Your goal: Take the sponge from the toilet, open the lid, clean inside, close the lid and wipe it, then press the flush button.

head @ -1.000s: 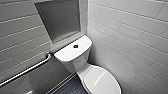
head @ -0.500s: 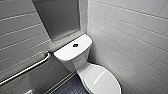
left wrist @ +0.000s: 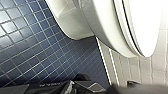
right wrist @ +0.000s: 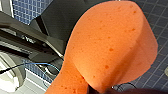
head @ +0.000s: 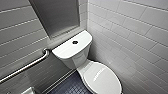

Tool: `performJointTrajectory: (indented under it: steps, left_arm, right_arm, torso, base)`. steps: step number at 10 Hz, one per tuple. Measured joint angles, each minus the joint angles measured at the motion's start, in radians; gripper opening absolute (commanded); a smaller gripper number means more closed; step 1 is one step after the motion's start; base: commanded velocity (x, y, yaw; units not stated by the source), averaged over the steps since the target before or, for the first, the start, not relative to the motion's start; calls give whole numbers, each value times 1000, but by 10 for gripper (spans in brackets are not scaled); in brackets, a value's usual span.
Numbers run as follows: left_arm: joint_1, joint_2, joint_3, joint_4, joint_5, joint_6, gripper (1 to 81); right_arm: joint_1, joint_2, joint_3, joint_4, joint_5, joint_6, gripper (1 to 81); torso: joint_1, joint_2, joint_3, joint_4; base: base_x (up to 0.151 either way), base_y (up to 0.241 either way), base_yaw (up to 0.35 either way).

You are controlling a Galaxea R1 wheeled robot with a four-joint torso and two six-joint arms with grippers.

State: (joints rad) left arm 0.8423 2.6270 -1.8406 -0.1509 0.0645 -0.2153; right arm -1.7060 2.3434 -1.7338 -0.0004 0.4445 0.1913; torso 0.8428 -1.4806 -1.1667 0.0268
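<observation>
The white toilet [head: 82, 62] stands in the corner with its lid [head: 103, 78] down over the bowl. The dark round flush button [head: 75, 42] sits in the middle of the tank top. In the right wrist view the orange sponge [right wrist: 110, 47] looms large and bent, pinched at its near end by my right gripper [right wrist: 100, 90], which is shut on it. The left wrist view looks along the floor up at the bowl's side [left wrist: 105, 27] and the lid's rim [left wrist: 145, 22]. My left gripper [left wrist: 82, 86] hangs low beside the bowl, open and holding nothing.
A steel grab bar [head: 25, 66] runs along the left wall beside the tank. A grey recessed panel [head: 57, 17] sits above the tank. White tiled wall [head: 130, 37] closes in tight on the right. Dark blue tiled floor [head: 70, 86] lies left of the bowl.
</observation>
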Motion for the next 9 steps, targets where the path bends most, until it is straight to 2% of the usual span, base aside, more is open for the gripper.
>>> performJointTrajectory:
  steps: [1,4,5,8,9]
  left_arm:
    - [-12,11,-9,-8,3,-1,811]
    - [-33,65,-21,-14,16,-3,811]
    - [-56,88,-18,-15,14,-3,811]
    - [-72,109,-44,-17,15,-3,811]
    - [-80,139,-80,-24,15,-3,811]
  right_arm:
    - [8,3,-1,0,1,0,10]
    - [7,22,-16,0,0,0,10]
    - [5,34,-18,-1,-1,0,10]
    - [19,33,-23,-1,1,0,10]
    - [22,35,-23,-1,2,0,10]
  torso:
    - [0,0,0,-8]
    - [0,0,-1,-77]
    - [0,0,-1,-86]
    - [0,0,-3,-84]
    - [0,0,-17,-84]
  base:
    - [0,0,0]
    - [0,0,0]
    - [0,0,0]
    - [0,0,0]
    - [0,0,0]
